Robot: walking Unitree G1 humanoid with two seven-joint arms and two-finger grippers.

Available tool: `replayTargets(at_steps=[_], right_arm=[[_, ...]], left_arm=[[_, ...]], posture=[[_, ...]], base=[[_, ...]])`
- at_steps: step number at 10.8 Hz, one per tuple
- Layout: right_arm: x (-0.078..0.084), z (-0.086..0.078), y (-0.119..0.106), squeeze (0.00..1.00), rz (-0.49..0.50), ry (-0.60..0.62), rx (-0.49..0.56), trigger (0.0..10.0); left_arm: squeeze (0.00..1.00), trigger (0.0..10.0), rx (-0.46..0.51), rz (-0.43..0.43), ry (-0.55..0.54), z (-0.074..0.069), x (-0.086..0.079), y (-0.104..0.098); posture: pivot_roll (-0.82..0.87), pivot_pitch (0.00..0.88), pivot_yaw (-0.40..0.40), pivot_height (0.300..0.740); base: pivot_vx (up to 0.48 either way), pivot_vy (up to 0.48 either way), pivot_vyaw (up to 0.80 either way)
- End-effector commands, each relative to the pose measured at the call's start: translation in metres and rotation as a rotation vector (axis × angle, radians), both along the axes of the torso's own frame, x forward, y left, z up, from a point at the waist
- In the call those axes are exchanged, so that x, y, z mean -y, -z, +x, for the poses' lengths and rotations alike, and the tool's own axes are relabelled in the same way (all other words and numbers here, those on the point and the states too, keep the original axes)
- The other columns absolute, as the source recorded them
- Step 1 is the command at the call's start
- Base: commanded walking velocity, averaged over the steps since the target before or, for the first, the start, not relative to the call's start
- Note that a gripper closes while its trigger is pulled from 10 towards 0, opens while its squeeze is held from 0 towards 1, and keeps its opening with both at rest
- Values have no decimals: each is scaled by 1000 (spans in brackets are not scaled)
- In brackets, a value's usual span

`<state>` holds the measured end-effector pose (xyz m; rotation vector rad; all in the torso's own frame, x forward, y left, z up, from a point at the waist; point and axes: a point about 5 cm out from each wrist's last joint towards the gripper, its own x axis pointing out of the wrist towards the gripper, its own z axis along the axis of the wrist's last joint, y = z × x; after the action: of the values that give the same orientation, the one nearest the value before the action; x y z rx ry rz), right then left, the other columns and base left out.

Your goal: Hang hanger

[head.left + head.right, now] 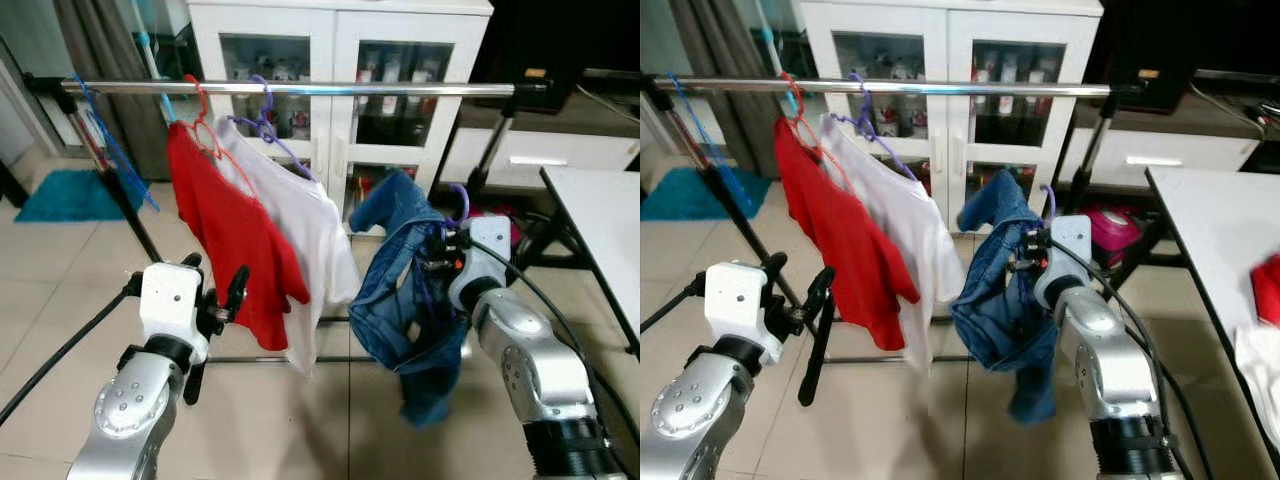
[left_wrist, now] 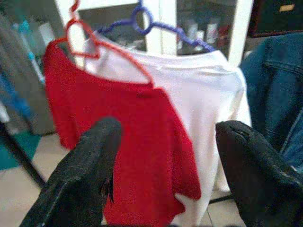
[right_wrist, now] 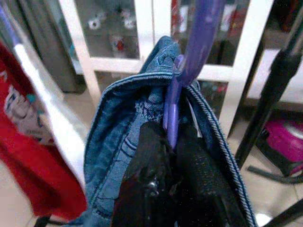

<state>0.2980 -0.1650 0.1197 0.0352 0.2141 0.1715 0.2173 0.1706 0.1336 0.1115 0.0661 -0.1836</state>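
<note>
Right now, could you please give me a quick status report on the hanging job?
Right end effector shut on purple hanger carrying denim garment, below the rail. Left end effector open, idle. Red shirt and white shirt already hung.

The left arm reaches forward at waist height, its left gripper (image 1: 222, 300) with both black fingers (image 2: 83, 175) spread wide apart, holding nothing. The right arm is bent and raised higher, its right gripper (image 3: 171, 144) pinched tight around the neck of a purple hanger (image 3: 191, 56).
</note>
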Motion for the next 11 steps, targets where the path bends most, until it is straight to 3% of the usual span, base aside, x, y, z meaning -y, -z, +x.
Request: replayTargets(at_steps=[1, 7, 9, 11], right_arm=[[3, 5, -15, 0, -5, 15, 76, 10000], [-2, 19, -30, 0, 6, -5, 126, 10000], [-2, 26, -36, 0, -2, -25, 137, 10000], [-5, 45, -45, 0, 2, -25, 126, 10000]], left_arm=[[0, 10000, -10, 5, 37, -1, 4, 2], [0, 10000, -14, 37, 103, -2, 6, 1], [0, 10000, -23, 77, 189, -5, 10, -3], [0, 10000, -56, 102, 391, -10, 19, -14]], posture=[[-13, 0, 20, 740], [-2, 0, 15, 740], [5, 2, 12, 740], [15, 16, 13, 740]], base=[[405, 0, 0], [396, 0, 0], [0, 0, 0], [0, 0, 0]])
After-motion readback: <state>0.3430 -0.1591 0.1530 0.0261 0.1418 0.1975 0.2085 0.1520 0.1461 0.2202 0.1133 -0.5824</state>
